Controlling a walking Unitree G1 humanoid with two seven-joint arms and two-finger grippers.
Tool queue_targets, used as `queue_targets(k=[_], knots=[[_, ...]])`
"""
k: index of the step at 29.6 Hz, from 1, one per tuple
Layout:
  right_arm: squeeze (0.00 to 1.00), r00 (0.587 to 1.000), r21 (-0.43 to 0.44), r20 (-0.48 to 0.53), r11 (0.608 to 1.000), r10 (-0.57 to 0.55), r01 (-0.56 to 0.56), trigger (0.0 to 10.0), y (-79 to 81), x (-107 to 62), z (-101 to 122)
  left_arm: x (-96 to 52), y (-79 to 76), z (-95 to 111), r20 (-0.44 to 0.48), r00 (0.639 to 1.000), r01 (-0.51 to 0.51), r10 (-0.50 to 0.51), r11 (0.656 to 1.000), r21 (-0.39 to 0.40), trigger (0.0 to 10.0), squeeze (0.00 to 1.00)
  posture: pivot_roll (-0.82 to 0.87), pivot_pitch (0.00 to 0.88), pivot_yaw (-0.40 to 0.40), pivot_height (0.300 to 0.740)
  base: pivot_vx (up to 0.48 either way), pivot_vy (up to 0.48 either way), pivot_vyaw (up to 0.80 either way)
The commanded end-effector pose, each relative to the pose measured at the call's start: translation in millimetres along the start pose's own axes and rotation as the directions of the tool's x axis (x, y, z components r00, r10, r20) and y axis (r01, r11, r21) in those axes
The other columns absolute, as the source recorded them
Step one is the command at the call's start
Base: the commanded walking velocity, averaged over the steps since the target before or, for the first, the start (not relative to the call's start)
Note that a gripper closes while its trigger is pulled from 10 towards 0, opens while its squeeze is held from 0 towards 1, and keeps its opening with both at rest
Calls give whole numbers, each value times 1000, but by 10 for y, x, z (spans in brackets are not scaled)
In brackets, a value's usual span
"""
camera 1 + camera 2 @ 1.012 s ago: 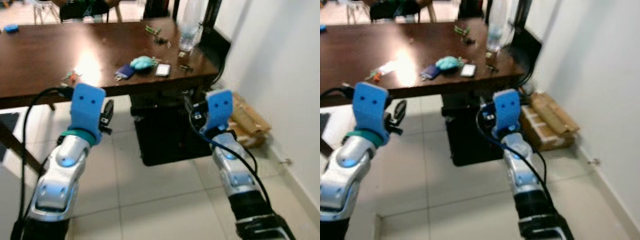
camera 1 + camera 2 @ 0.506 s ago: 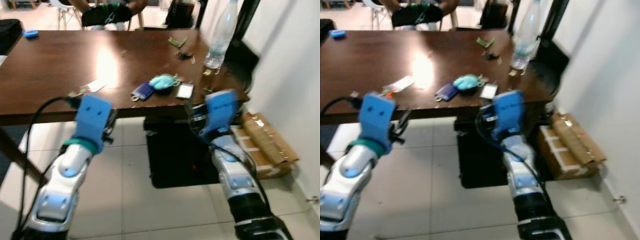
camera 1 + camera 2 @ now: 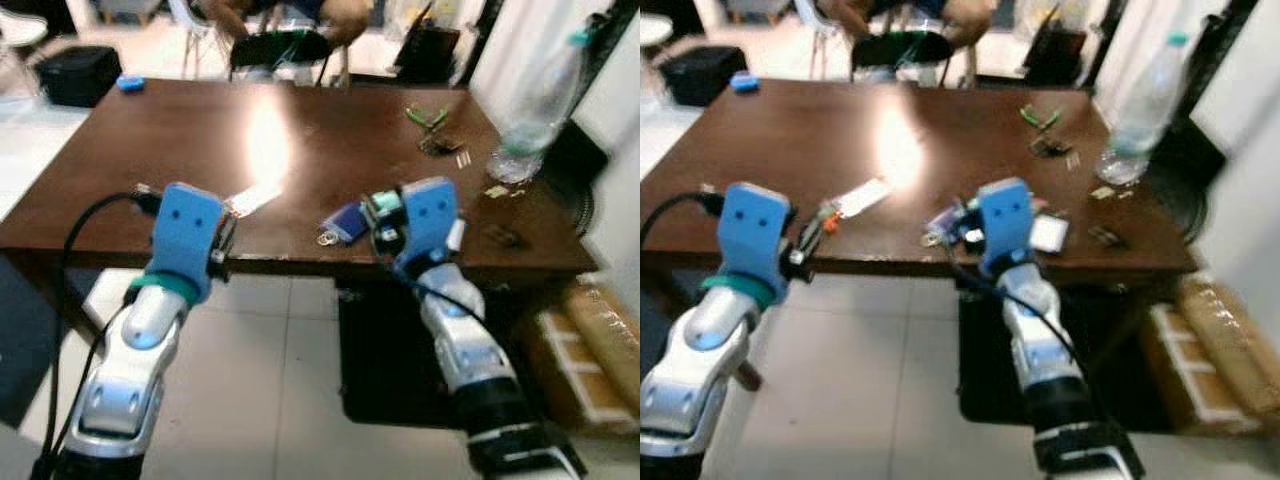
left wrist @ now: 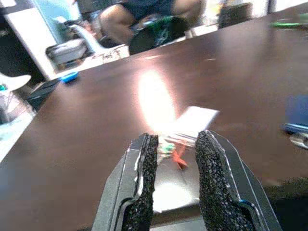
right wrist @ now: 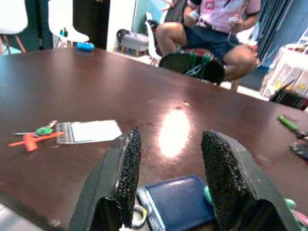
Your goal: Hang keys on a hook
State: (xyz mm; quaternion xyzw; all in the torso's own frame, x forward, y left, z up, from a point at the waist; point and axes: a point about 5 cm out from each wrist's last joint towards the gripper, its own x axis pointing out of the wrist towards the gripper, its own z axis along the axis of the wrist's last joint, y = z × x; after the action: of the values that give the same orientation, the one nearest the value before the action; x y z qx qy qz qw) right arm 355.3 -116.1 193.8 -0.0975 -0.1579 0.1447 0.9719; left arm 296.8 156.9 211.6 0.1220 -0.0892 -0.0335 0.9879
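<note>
Brown desk (image 3: 120,170) holds your keys (image 5: 34,136); your right claw (image 5: 171,178) and left claw (image 4: 175,166) hang open, holding nothing.

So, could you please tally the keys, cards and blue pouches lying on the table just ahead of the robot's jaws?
Keys: 2, the orange key and the green key
Cards: 1, the white card
Pouches: 1, the blue pouch
Total: 4
</note>
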Motion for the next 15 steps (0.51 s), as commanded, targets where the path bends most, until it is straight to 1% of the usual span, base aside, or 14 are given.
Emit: queue_targets(k=[1, 6, 9, 15], knots=[[0, 1000, 6, -6, 1000, -23, 23, 10000, -87, -46, -32, -1, -60, -38, -14, 1000, 22, -22, 1000, -1, 10000, 0, -35, 43, 58, 740, 450, 0, 0], [0, 1000, 3, -8, 1000, -22, 22, 10000, -87, -49, -35, 1, -59, -37, -13, 1000, 22, -22, 1000, 0, 10000, 0, -34, 49, 59, 740, 441, 0, 0], [0, 1000, 3, -14, 1000, -25, 25, 10000, -91, -61, -54, -2, -77, -52, -22, 999, 46, -46, 999, -8, 10000, 0, -34, 52, 61, 740, 379, 0, 0], [0, 999, 0, -21, 999, -37, 37, 10000, -122, -67, -71, -3, -91, -68, -31, 998, 59, -59, 998, -9, 10000, 0, -35, 58, 64, 740, 378, 0, 0]])
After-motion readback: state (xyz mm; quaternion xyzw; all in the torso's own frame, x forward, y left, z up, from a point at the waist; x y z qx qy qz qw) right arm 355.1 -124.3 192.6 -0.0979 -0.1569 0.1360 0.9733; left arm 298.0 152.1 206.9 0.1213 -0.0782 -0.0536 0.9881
